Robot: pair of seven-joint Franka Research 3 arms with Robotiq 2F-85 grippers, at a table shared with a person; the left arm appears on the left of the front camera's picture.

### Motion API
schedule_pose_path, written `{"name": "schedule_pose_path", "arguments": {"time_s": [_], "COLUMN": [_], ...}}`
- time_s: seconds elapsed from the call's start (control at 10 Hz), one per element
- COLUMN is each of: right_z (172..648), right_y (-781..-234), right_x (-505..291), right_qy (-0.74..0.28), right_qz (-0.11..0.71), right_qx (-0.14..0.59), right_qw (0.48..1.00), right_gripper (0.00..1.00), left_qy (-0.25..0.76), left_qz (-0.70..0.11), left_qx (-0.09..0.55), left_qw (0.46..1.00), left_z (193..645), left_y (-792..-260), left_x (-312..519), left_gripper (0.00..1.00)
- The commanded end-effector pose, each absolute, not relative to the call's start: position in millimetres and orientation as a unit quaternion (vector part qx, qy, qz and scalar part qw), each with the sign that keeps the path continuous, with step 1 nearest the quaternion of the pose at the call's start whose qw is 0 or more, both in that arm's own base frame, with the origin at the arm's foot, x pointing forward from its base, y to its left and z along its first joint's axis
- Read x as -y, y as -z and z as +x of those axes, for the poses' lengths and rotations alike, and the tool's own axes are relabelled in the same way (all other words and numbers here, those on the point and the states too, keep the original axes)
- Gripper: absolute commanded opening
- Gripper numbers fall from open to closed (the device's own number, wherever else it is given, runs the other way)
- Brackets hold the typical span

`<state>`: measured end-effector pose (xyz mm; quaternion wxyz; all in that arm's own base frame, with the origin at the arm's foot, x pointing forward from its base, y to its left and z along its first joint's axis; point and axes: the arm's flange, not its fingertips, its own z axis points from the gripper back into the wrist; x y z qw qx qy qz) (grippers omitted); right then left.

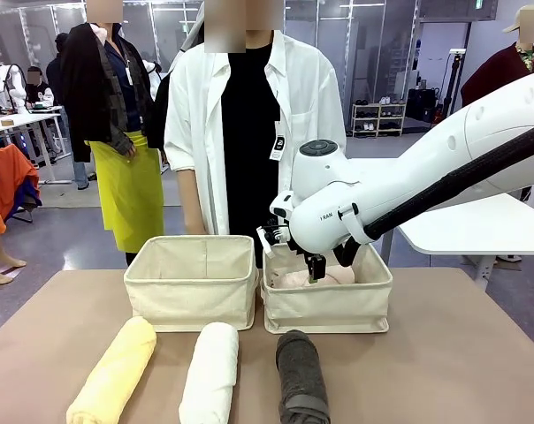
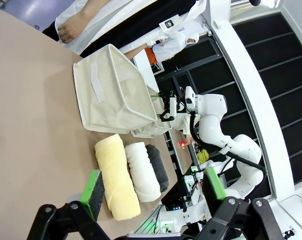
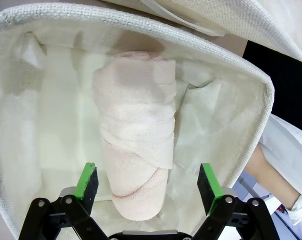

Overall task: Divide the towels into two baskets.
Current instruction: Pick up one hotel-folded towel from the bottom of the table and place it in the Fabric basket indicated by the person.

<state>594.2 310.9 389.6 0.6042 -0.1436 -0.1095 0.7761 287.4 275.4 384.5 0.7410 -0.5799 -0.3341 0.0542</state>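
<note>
Nearest me, three rolls lie side by side on the tabletop [image 1: 479, 371], ready for picking: the yellow towel [image 1: 115, 371] at 7 o'clock, the white towel [image 1: 210, 373] at 6, the dark grey towel [image 1: 301, 375] at 5. Beyond stand the left basket [image 1: 192, 305] at 11 and the right basket [image 1: 329, 309] at 1. My right hand [image 3: 147, 175] hangs spread over the right basket, where the pink towel [image 3: 136, 145] lies unpinched. My left hand [image 2: 153, 189] hovers spread and empty, facing the rolls.
</note>
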Motion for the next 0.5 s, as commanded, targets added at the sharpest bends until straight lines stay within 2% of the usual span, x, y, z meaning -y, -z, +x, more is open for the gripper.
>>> {"name": "schedule_pose_path", "arguments": {"time_s": [0.0, 0.3, 0.4], "right_z": [583, 549, 533], "right_y": [-407, -459, -469], "right_x": [-304, -282, -270], "right_qy": [-0.765, -0.732, -0.725], "right_qz": [-0.153, -0.127, -0.082], "right_qx": [0.098, 0.123, 0.124], "right_qw": [0.618, 0.658, 0.673], "right_gripper": [1.0, 1.0, 1.0], "left_qy": [-0.054, -0.054, -0.054], "left_qz": [-0.582, -0.582, -0.582], "left_qx": [0.337, 0.337, 0.337], "left_qw": [0.738, 0.738, 0.738], "left_z": [285, 285, 285], "left_y": [-386, -386, -386], "left_x": [-277, -277, -277], "left_gripper": [1.0, 1.0, 1.0]}}
